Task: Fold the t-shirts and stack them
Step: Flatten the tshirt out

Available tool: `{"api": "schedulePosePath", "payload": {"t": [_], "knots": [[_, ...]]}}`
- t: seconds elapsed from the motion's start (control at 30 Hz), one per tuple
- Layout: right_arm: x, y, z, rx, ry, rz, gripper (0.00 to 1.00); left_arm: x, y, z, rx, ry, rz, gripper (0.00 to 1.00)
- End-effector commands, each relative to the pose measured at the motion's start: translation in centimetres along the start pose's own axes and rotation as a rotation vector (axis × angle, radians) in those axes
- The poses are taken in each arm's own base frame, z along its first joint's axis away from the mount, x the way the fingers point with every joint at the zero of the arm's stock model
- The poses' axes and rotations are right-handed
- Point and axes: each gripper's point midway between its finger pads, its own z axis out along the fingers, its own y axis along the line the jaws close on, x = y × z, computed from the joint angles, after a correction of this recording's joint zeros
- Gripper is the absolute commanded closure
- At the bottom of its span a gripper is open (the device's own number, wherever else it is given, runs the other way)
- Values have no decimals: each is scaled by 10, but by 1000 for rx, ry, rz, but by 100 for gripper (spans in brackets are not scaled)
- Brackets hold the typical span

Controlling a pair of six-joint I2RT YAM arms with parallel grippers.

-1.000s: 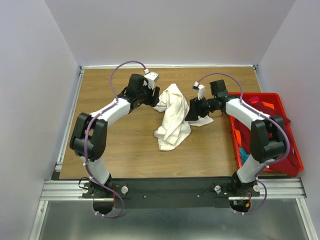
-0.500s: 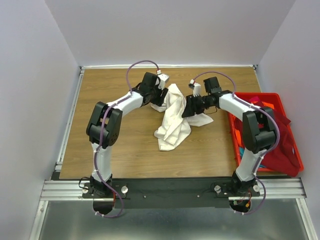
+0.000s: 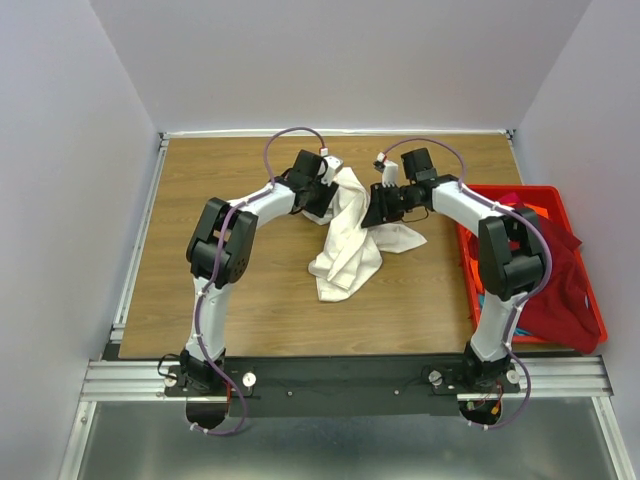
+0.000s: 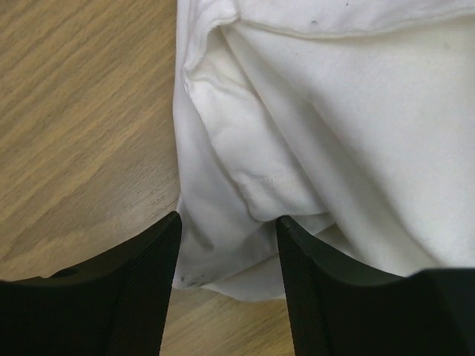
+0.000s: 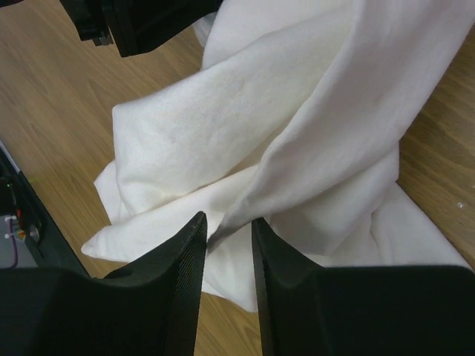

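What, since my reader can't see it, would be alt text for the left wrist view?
A crumpled white shirt lies on the wooden table, its hemmed edge in the gap between the left gripper's black fingers, which stand apart.

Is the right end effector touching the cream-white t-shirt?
Touching. In the right wrist view, a fold of the cream-white t-shirt runs into the narrow gap of the right end effector but is not yet squeezed from both sides.

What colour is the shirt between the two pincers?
The shirt is plain cream-white, with no print visible; the right wrist view shows it best.
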Motion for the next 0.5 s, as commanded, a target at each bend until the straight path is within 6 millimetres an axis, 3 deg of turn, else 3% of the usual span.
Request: {"api": "schedulePosePath", "payload": {"t": [0.0, 0.17, 0.27, 0.37, 0.4, 0.47], "knots": [[-6, -3, 1, 41, 4, 12, 68, 0, -5, 4, 3, 4, -12, 40], [-7, -13, 1, 92, 4, -14, 91, -3, -2, 6, -16, -15, -21, 48], [-8, -15, -2, 109, 6, -31, 98, -5, -3, 6, -9, -24, -22, 60], [-15, -11, -12, 131, -11, -60, 99, -6, -5, 6, 2, -31, -17, 81], [-19, -9, -19, 137, -21, -107, 99, -6, -4, 4, 1, -31, -16, 95], [-23, -7, -27, 154, -25, -148, 99, -9, -1, 0, -14, -42, -13, 100]]}}
